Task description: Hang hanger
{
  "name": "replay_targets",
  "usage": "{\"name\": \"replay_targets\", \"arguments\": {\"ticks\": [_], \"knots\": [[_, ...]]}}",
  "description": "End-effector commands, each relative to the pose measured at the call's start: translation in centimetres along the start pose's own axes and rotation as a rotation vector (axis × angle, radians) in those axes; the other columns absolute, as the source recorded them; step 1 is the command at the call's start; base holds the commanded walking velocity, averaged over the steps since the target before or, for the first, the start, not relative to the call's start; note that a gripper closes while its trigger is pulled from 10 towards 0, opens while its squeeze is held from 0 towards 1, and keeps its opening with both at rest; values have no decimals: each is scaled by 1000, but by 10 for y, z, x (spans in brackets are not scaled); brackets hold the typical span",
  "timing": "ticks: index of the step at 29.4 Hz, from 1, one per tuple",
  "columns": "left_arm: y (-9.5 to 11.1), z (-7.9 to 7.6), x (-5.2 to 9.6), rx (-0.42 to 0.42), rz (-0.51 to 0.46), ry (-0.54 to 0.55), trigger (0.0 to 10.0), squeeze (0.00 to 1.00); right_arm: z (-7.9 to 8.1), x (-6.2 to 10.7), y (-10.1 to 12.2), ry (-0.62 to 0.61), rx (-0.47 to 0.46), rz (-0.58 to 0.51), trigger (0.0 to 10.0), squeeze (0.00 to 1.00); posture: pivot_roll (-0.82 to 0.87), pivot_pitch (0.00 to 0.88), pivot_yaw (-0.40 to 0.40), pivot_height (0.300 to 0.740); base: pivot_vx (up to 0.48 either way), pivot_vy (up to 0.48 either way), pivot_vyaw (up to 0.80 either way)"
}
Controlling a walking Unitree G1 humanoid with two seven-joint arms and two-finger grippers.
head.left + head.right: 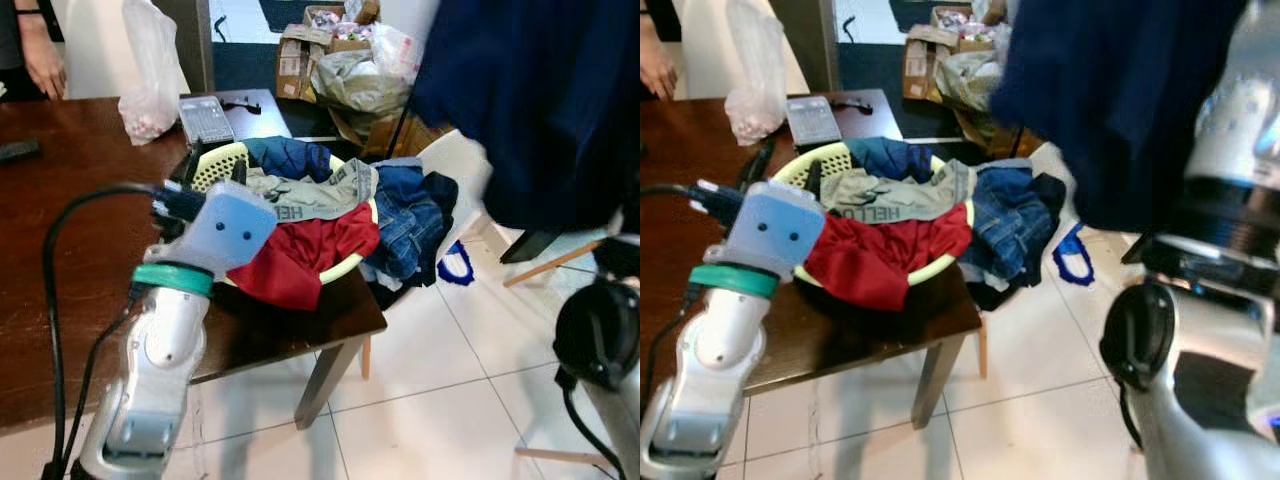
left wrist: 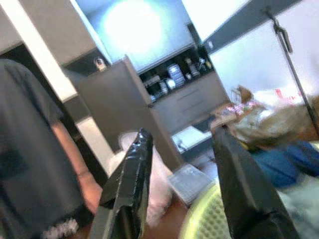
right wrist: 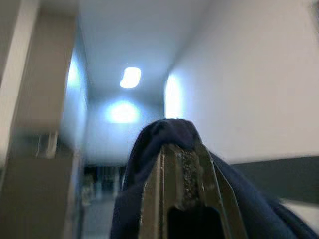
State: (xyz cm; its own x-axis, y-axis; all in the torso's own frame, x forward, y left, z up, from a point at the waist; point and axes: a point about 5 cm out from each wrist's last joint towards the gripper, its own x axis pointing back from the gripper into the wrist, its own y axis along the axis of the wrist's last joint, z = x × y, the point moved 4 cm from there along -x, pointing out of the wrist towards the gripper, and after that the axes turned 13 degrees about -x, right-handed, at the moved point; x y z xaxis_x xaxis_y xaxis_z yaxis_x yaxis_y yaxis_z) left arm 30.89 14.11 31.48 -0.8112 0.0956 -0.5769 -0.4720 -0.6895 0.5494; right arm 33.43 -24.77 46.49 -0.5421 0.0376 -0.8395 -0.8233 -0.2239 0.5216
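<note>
Right gripper (image 3: 182, 174) raised high, fingers pinched together on a fold of dark navy garment (image 1: 525, 100), which drapes across the upper right of the left eye view. No hanger to be made out; presumably buried inside the cloth, though impossible to confirm. Left gripper (image 2: 182, 186) held out over the laundry basket (image 1: 222, 158), fingers apart and empty.

Best done slowly: keep the pinch firm, lift until the hem clears the basket, steady the swing before seeking a rail. Soft, heavy cloth likely to sag and slip if the grip loosens. Rail or hook nowhere to be identified with certainty, so worth finding first.

Basket pale yellow-green plastic with latticed wall, heaped with a red top (image 1: 300, 255), a grey-green printed shirt (image 1: 310, 195) and crumpled blue denim (image 1: 405, 215) spilling over the rim. Dark glossy wooden tabletop (image 1: 80, 200) beneath; white glazed floor tiles (image 1: 440, 390) below. A person's hand (image 1: 45, 65) at upper left beside a thin clear plastic bag (image 1: 150, 70).
</note>
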Motion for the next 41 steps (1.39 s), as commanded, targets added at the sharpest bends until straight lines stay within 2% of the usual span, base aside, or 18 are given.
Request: {"name": "replay_targets", "arguments": {"ticks": [1, 3, 5, 6, 7, 9, 11, 13, 15, 17, 21, 24, 25, 26, 29, 33, 34, 41], "knots": [[2, 0, -7, 73, -32, -112, 10000, 0, 20, 6, -3, 128, 24, 58, 10000, 0, 87, 35, 0, 740, 0, 0, 0], [4, -2, -10, 91, -56, -163, 10000, 0, 26, 8, -6, 166, 29, 78, 10000, 0, 85, 34, 1, 740, 0, 0, 0], [7, -5, -13, 162, -67, -242, 10000, 0, 39, 11, -11, 247, 39, 101, 10000, 0, 80, 31, 6, 740, 0, 0, 0], [12, -8, -14, 255, -87, -339, 10000, 0, 53, 13, -17, 337, 58, 122, 10000, 0, 80, 29, 8, 740, 0, 0, 0], [12, -8, -14, 255, -87, -339, 10000, 0, 53, 13, -17, 337, 58, 122, 10000, 0, 80, 29, 8, 740, 0, 0, 0], [20, -15, -5, 337, -154, -550, 10000, 0, 71, 12, -25, 447, 64, 146, 10000, 0, 81, 26, 7, 740, 0, 0, 0], [20, -15, -5, 337, -154, -550, 10000, 0, 71, 12, -25, 447, 64, 146, 10000, 0, 81, 26, 7, 740, 0, 0, 0], [12, -15, 14, 335, -165, -713, 10000, 0, 77, 5, -26, 472, 41, 138, 10000, 0, 92, 31, -1, 740, 0, 0, 0], [6, -12, 20, 329, -155, -753, 10000, 0, 78, 2, -25, 479, 22, 133, 10000, 0, 92, 31, -1, 740, 0, 0, 0], [1, -5, 19, 333, -142, -748, 10000, 0, 80, 1, -22, 500, -10, 133, 10000, 0, 97, 33, -5, 740, 0, 0, 0], [-1, 45, -1, 318, -166, -651, 10000, 0, 92, 14, -7, 606, -153, 145, 10000, 0, 96, 37, -6, 740, 0, 0, 0], [4, 60, -4, 330, -200, -644, 10000, 0, 96, 18, -2, 633, -213, 145, 10000, 0, 98, 38, -7, 740, 0, 0, 0], [11, 68, -5, 359, -237, -654, 10000, 376, 101, 21, 1, 657, -267, 142, 10000, 0, 101, 39, -7, 740, 0, 0, 0], [19, 68, -6, 418, -276, -680, 10000, 1000, 108, 24, 7, 693, -341, 134, 10000, 0, 108, 39, -8, 740, 0, 0, 0], [24, 67, -5, 463, -300, -710, 10000, 1000, 113, 26, 10, 723, -386, 127, 10000, 0, 107, 39, -7, 740, 0, 0, 0], [34, 39, 5, 593, -356, -883, 10000, 1000, 120, 21, 29, 779, -540, 74, 10000, 0, 97, 37, -2, 740, 0, 0, 0], [36, 33, 6, 604, -363, -903, 10000, 0, 121, 19, 31, 778, -539, 67, 10000, 0, 95, 37, -1, 740, 0, 0, 0], [39, -10, 5, 627, -355, -1009, 10000, 0, 130, 18, 39, 803, -561, 51, 10000, 0, 86, 34, 5, 740, 0, 0, 0]]}}
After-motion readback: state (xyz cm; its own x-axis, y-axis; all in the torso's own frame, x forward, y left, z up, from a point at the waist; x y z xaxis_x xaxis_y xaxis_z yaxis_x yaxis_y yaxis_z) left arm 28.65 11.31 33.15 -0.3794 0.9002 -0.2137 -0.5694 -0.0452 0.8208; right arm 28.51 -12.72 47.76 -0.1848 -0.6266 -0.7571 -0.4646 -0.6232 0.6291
